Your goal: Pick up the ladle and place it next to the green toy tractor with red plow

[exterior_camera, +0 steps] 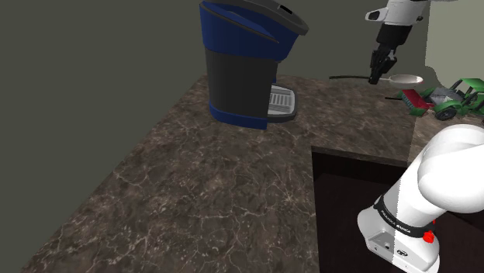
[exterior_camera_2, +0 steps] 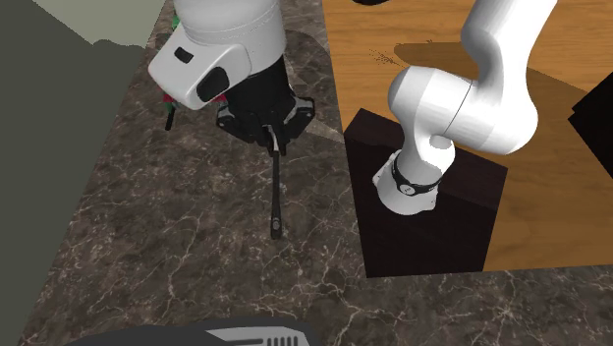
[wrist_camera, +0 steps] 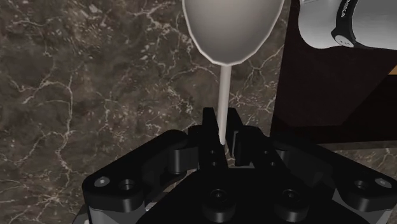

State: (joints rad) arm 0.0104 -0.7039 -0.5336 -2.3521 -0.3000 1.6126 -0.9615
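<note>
The ladle [exterior_camera: 405, 79] has a pale bowl and a thin dark handle reaching toward the shoulder view's left. It hangs above the marble counter [exterior_camera: 194, 178], level, with my gripper [exterior_camera: 378, 74] shut on its stem. In the wrist view the bowl [wrist_camera: 232, 28] sits just beyond the gripper [wrist_camera: 222, 137], and the thin stem runs down between the closed fingers [wrist_camera: 210, 127]. In the second exterior view the black handle [exterior_camera_2: 278, 192] sticks out below the hand [exterior_camera_2: 275, 138]. The green toy tractor [exterior_camera: 459, 95] with its red plow [exterior_camera: 411, 99] stands on the counter just below and to the right of the ladle.
A tall blue and dark coffee machine [exterior_camera: 248, 62] stands on the counter to the shoulder view's left of the gripper. The dark box stand [exterior_camera: 349, 202] borders the counter at the lower right. Wooden floor [exterior_camera_2: 550, 59] lies beyond the stand. A grey-green wall [exterior_camera: 93, 70] backs the counter.
</note>
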